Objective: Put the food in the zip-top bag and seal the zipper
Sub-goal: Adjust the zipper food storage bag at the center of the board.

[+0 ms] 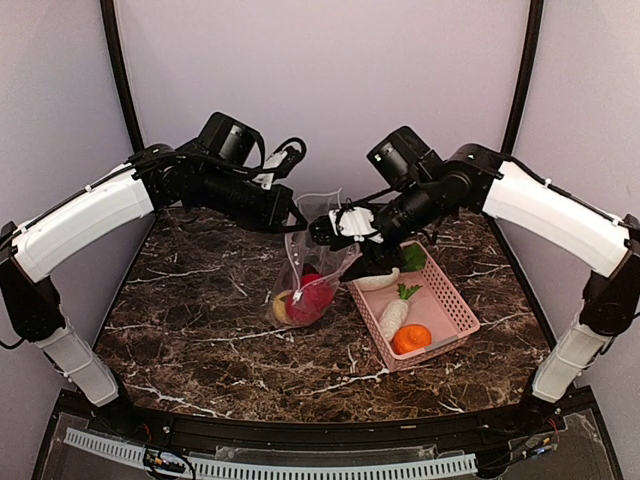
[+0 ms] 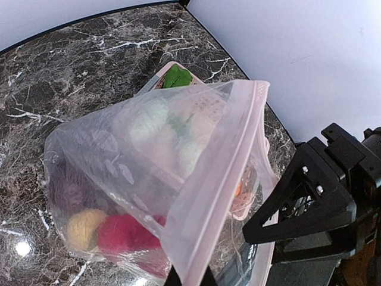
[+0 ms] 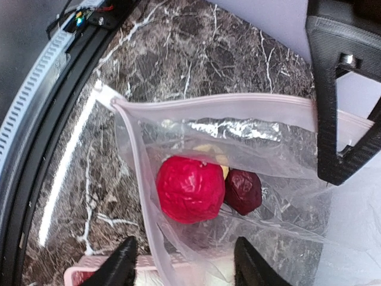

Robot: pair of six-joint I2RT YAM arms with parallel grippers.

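Observation:
The clear zip-top bag [image 1: 312, 262] hangs over the table with its mouth up. My left gripper [image 1: 293, 215] is shut on its zipper [image 2: 221, 179], which runs pale pink up from between my fingertips [image 2: 169, 280]. Inside lie a red ball [image 3: 190, 187], a dark purple piece [image 3: 243, 190] and a yellow-peach ball [image 2: 83, 225]. My right gripper [image 3: 187, 265] is open at the bag's mouth, its fingers astride one zipper edge [image 3: 140, 179]. More food sits in the pink basket [image 1: 452, 300]: a white radish [image 1: 393, 318], an orange [image 1: 411, 339] and a green leafy piece [image 1: 413, 258].
The pink basket stands right of the bag on the dark marble table [image 1: 200, 330]. A second white radish [image 1: 375, 282] lies at the basket's far-left corner, just below my right gripper. Pale walls close in the back and sides.

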